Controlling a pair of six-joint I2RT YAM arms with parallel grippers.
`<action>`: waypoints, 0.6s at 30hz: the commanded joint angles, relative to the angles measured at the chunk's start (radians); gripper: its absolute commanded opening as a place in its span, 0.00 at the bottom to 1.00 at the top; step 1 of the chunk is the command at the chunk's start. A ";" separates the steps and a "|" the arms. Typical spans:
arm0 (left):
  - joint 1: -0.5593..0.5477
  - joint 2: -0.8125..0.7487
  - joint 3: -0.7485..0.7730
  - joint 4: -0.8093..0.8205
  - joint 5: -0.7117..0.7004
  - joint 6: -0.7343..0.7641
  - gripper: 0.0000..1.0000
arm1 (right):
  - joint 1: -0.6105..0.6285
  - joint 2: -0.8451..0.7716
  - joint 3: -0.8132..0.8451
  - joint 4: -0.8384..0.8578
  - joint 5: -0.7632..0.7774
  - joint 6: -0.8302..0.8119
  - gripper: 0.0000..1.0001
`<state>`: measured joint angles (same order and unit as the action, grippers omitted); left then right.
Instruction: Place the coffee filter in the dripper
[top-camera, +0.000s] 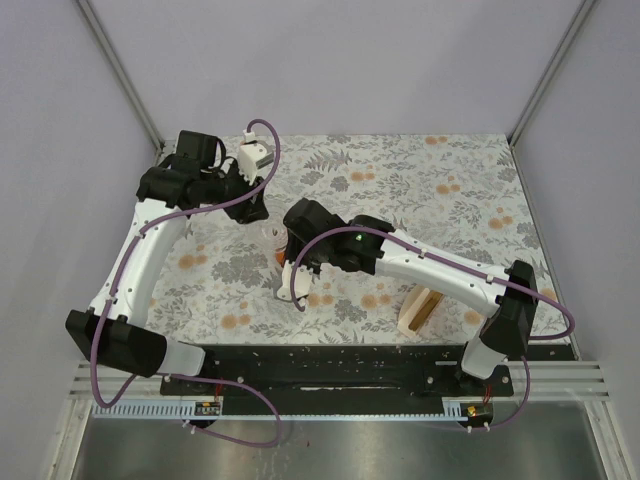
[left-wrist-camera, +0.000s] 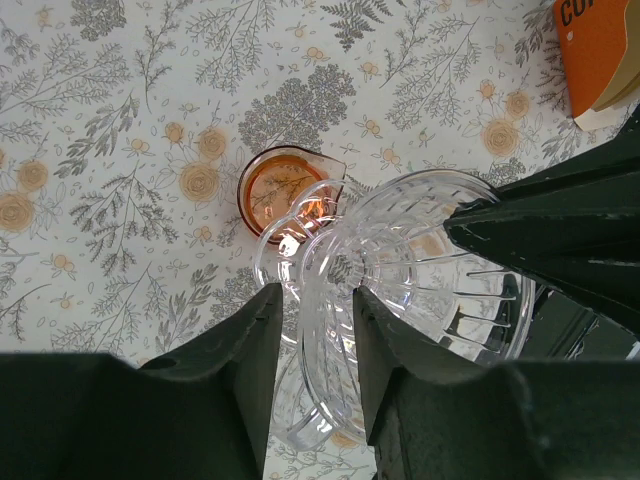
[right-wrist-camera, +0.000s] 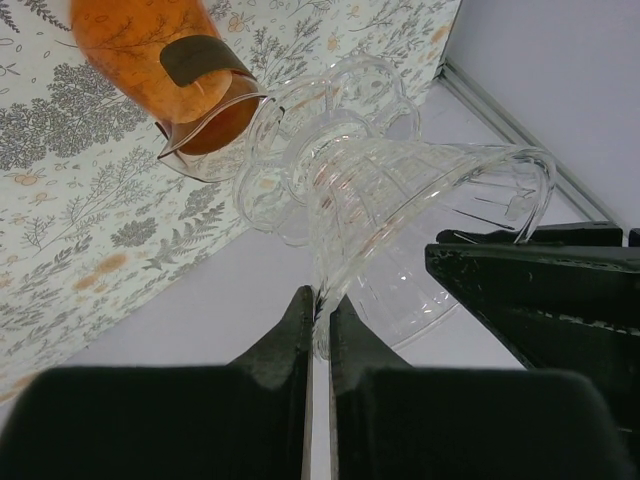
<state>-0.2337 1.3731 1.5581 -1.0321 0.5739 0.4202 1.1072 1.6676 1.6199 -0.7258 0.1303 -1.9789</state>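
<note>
Right claw (right-wrist-camera: 320, 300) clenched on the rim of the dripper (right-wrist-camera: 400, 200), thin clear wall pinched between both fingers. Left claw (left-wrist-camera: 318, 297) straddles another part of that rim, one finger inside, one outside; firm grip cannot be told. Dripper is held up well above the worktop (top-camera: 450, 200), clear of the orange cup, between both arms.

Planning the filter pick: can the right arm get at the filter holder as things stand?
Probably not yet: the right gripper is shut on the dripper by its rim and must let go first. The filter holder itself stands uncovered beside that arm.
</note>
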 joint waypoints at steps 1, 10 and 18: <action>-0.013 0.018 -0.009 0.020 -0.005 -0.001 0.34 | 0.011 -0.023 0.000 0.060 0.015 0.020 0.00; -0.015 0.069 0.025 0.047 0.001 -0.092 0.00 | 0.010 -0.031 -0.035 0.181 0.014 0.182 0.42; 0.011 0.176 0.086 0.115 -0.037 -0.288 0.00 | -0.036 -0.167 -0.136 0.371 -0.105 0.564 0.76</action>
<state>-0.2371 1.5158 1.5715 -1.0073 0.5549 0.2600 1.0966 1.6356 1.5261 -0.5285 0.1127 -1.6829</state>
